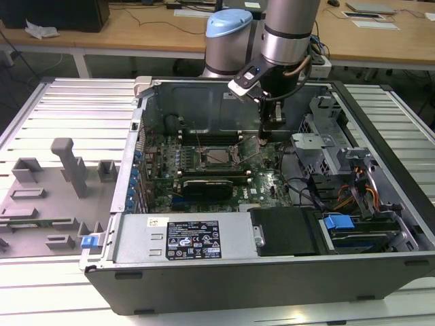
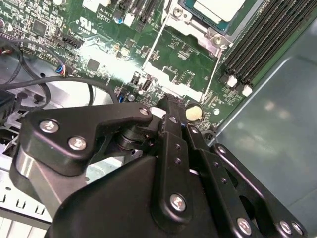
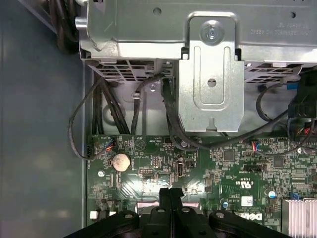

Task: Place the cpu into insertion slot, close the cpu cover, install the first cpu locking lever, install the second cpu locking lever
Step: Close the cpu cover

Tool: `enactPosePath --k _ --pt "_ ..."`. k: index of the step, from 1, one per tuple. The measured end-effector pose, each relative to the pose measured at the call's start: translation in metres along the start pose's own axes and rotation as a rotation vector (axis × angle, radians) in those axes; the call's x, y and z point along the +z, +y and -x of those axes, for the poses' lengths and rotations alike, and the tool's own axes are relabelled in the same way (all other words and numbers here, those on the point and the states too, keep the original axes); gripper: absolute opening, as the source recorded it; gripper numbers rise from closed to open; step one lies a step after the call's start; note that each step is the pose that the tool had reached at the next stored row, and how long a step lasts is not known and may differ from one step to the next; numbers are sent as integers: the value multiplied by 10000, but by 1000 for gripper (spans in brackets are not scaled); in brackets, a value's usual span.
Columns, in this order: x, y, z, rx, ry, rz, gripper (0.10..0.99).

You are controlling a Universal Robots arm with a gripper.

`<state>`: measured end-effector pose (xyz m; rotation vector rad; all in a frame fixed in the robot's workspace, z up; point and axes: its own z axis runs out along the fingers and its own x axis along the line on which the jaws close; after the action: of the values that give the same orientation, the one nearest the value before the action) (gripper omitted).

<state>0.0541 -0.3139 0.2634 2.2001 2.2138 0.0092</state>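
The small, flat, square cpu [image 2: 218,7], dull silver-grey on top, sat in the insertion slot [image 2: 198,29], a dark square socket with a shiny metal rim on the green circuit board [image 3: 223,168]. The cpu cover [image 2: 173,83], a thin silver metal frame, lay swung open, away from the slot, with green board showing through its window. The black gripper [image 3: 171,196] hung just beside the slot at the cover's far edge, fingers pressed together. They did not pinch the cover.
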Motion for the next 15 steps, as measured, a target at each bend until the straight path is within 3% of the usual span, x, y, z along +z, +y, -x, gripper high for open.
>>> enactPosePath --k 3,9,12,15 --pt "15 48 -1 -1 4 1 106" --pt "87 65 -1 -1 2 0 106" --pt "207 77 -2 -1 2 0 106" --pt "221 76 -2 -1 0 0 106"
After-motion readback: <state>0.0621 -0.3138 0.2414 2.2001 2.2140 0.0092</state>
